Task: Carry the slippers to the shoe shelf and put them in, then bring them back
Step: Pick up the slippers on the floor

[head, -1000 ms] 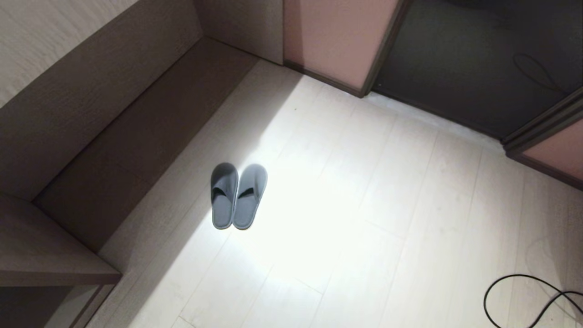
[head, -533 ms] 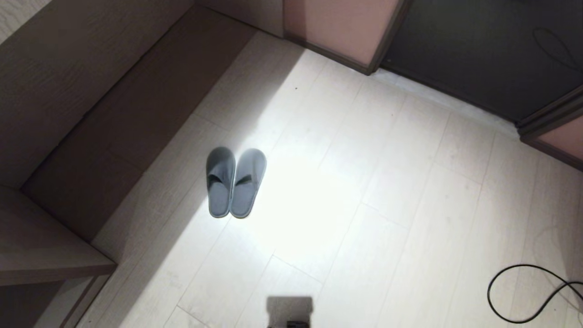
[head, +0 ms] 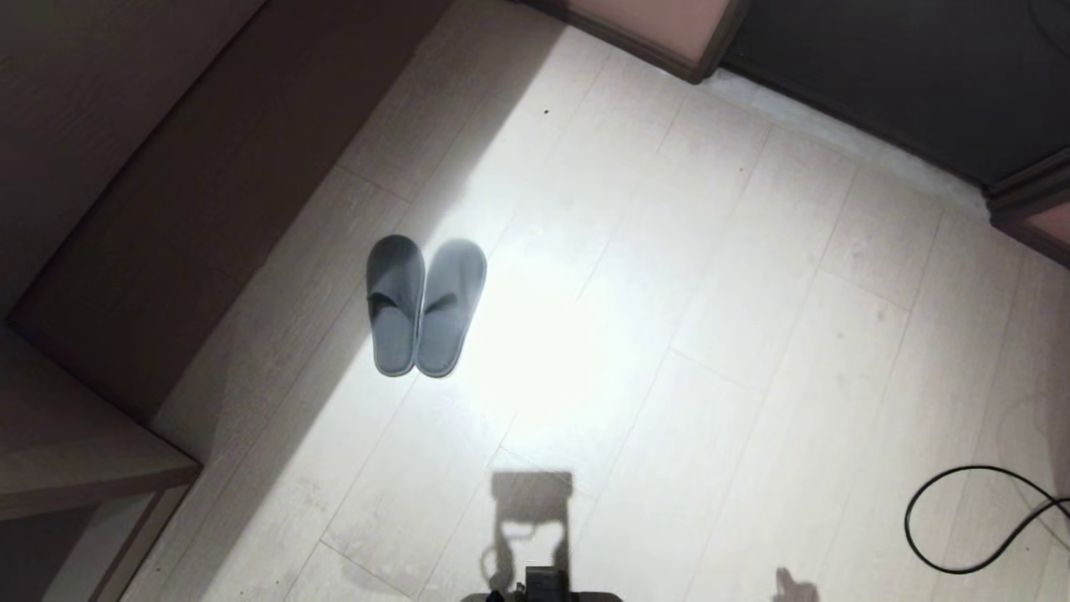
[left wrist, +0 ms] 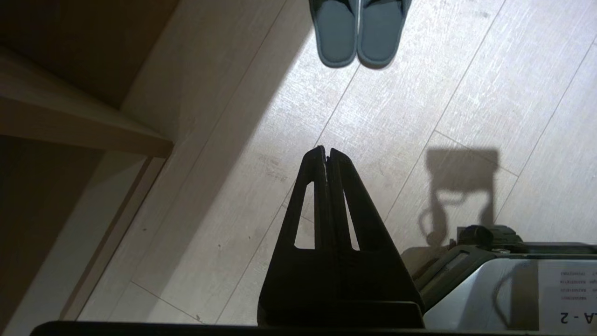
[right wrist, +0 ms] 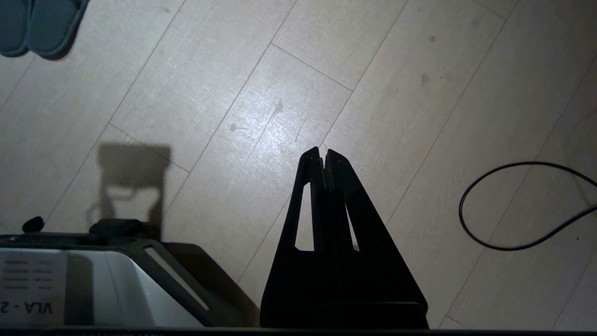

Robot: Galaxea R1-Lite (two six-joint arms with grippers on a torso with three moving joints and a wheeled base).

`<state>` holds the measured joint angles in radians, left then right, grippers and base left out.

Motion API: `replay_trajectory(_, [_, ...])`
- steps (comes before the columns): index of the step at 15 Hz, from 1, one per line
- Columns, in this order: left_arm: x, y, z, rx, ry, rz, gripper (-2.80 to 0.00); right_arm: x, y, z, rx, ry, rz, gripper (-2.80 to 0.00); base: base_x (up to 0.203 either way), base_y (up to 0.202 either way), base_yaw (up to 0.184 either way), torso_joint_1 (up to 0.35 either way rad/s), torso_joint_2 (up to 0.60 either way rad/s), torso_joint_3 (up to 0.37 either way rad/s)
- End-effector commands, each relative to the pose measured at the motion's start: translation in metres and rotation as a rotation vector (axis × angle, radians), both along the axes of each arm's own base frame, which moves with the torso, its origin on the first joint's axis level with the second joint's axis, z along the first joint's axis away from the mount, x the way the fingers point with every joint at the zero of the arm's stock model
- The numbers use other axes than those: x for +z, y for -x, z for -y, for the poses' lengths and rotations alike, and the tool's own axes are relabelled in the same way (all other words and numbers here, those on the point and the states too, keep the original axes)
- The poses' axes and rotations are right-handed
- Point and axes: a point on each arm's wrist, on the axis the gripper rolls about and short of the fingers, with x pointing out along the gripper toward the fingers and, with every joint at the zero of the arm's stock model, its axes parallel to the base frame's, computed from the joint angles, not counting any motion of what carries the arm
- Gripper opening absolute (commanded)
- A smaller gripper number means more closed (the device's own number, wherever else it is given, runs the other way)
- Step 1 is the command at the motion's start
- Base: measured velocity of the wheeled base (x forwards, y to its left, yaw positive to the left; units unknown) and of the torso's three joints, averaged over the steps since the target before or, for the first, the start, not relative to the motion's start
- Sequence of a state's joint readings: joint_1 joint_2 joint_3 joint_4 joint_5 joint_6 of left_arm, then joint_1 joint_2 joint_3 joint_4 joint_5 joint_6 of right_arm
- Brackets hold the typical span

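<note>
Along the left edge of the floor (head: 669,276) runs the shoe shelf (head: 167,184), a dark taupe built-in unit whose top board slants from the near left toward the far wall; from above, only its top and front edge can be seen, and its cubby openings are hidden. A lighter board (head: 75,451) of the same unit juts out at the near left corner.

Just beside the unit's front edge, on the pale plank floor, lie the slippers (head: 426,305): two grey-blue ones set side by side and touching, soles flat, closed toes toward the far wall, open heels toward the robot. They sit where the unit's shadow gives way to a bright patch of light, the left slipper in shade.

The left hand (left wrist: 326,156) hangs above bare floor short of the slipper heels, its two dark fingers pressed together and holding nothing. Part of the robot's base (left wrist: 489,280) shows beside it, and its blocky shadow (head: 531,510) falls on the planks at the near edge.

The right hand (right wrist: 322,156) is likewise closed and empty, over bare planks well apart from the slippers.

Near the right edge of the floor a black cable (head: 970,518) lies in a loop. At the far right corner a dark doorway (head: 903,75) meets the floor.
</note>
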<state>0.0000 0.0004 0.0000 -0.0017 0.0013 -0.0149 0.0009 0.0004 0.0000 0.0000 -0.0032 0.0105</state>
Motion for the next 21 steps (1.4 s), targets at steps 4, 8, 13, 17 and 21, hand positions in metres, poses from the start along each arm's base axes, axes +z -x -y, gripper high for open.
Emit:
replay_trajectory(4, [0.0000, -0.0001, 0.0000, 0.000, 0.000, -0.001, -2.80, 0.0000, 0.0000, 0.0000, 0.001, 0.000, 0.000, -2.80, 0.000, 0.000, 0.000, 0.000, 0.00, -0.191])
replay_trajectory(8, [0.0000, -0.0001, 0.0000, 0.000, 0.000, -0.001, -2.80, 0.0000, 0.0000, 0.0000, 0.000, 0.000, 0.000, -2.80, 0.000, 0.000, 0.000, 0.004, 0.00, -0.196])
replay_trajectory(13, [0.0000, -0.0001, 0.0000, 0.000, 0.002, -0.001, -2.80, 0.0000, 0.0000, 0.0000, 0.000, 0.000, -0.001, -2.80, 0.000, 0.000, 0.000, 0.000, 0.00, -0.195])
replay_trajectory(17, [0.0000, -0.0001, 0.0000, 0.000, 0.001, -0.001, -2.80, 0.0000, 0.0000, 0.0000, 0.001, 0.000, 0.000, -2.80, 0.000, 0.000, 0.000, 0.002, 0.00, -0.195])
replay_trajectory(21, [0.0000, -0.0001, 0.0000, 0.000, 0.001, -0.001, -2.80, 0.0000, -0.0001, 0.0000, 0.001, 0.000, -0.001, -2.80, 0.000, 0.000, 0.000, 0.004, 0.00, -0.200])
